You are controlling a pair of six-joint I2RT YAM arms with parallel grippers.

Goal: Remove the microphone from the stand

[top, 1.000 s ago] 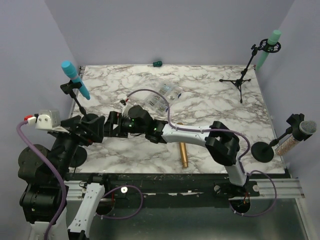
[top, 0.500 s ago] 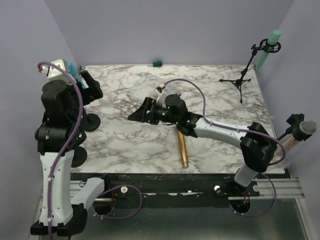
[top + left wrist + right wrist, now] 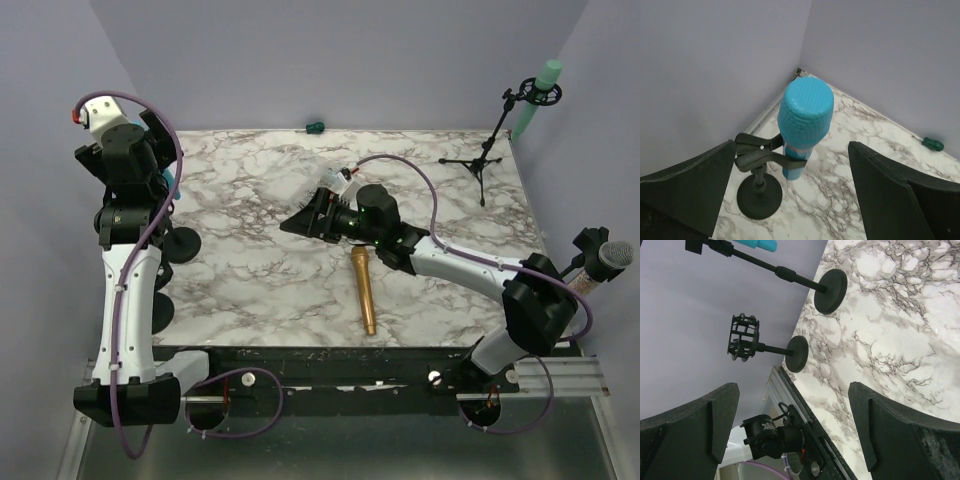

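Hovering over the blue microphone (image 3: 805, 112), which sits clipped in its stand (image 3: 758, 172) at the table's (image 3: 860, 165) far-left corner, left gripper (image 3: 791, 150) is spread and empty, right gripper (image 3: 792, 387) likewise; grasp and removal not yet done.

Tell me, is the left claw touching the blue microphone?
Apart. The left wrist view shows the left claw open, with a clear gap between each finger and the blue microphone.

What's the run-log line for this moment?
left gripper: open, above blue microphone | blue microphone: clipped in stand | right gripper: open, empty | gold microphone: on table
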